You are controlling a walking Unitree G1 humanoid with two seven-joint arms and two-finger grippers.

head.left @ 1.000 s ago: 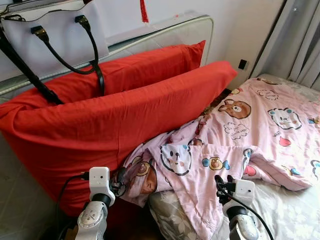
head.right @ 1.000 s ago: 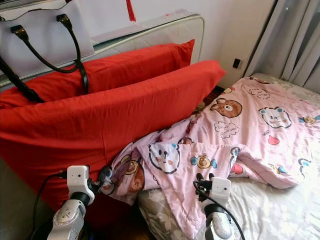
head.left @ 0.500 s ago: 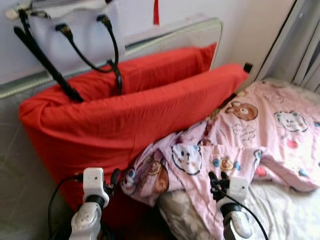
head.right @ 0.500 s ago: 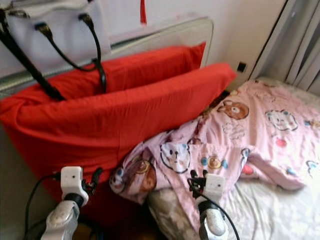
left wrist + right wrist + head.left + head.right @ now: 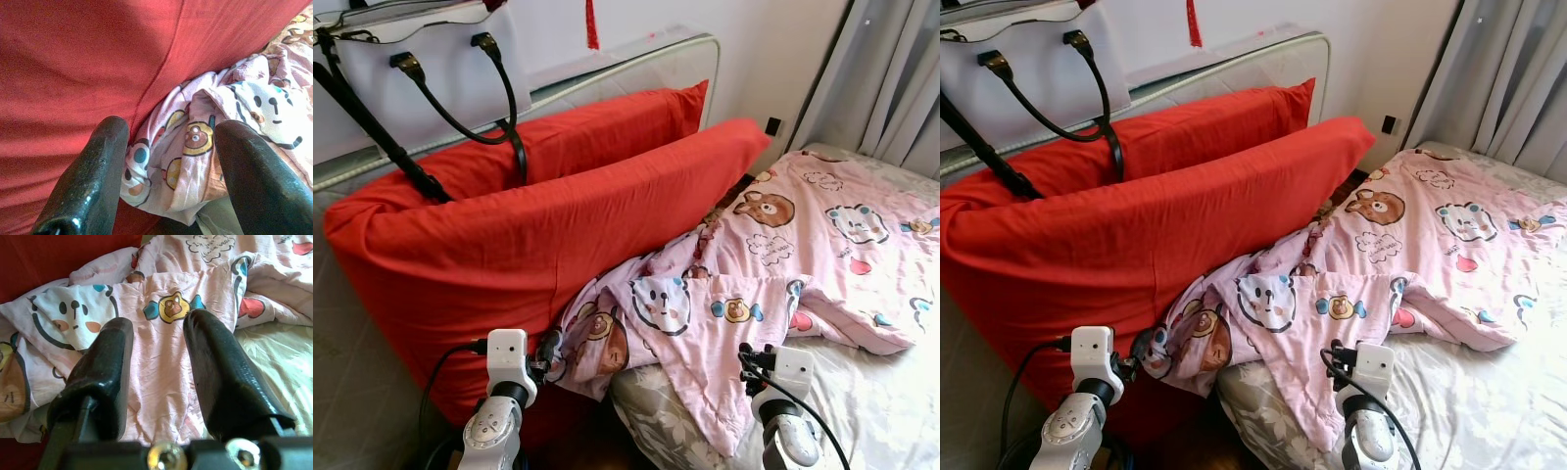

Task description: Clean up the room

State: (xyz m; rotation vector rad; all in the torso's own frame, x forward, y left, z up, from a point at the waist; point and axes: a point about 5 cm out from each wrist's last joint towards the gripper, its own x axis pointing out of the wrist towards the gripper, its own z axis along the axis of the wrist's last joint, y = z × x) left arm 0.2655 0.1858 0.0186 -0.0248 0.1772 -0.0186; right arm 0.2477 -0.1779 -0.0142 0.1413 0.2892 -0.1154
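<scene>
Lying rumpled across the bed (image 5: pixel 891 411), pink cartoon blanket (image 5: pixel 773 264), bunching against the red pillows (image 5: pixel 529 225) at the bed's head edge. Hovering near that bunched corner, left tool (image 5: pixel 168 161), open and empty. Hovering over the blanket's near edge, right tool (image 5: pixel 159 377), parted, gripping nothing.

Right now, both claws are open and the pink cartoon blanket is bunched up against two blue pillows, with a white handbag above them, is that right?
Not quite: the pillows are red, not blue, as the left eye view shows. The rest holds: the left claw and right claw are open, the pink cartoon blanket is bunched against the pillows, and a white handbag sits above them.
</scene>
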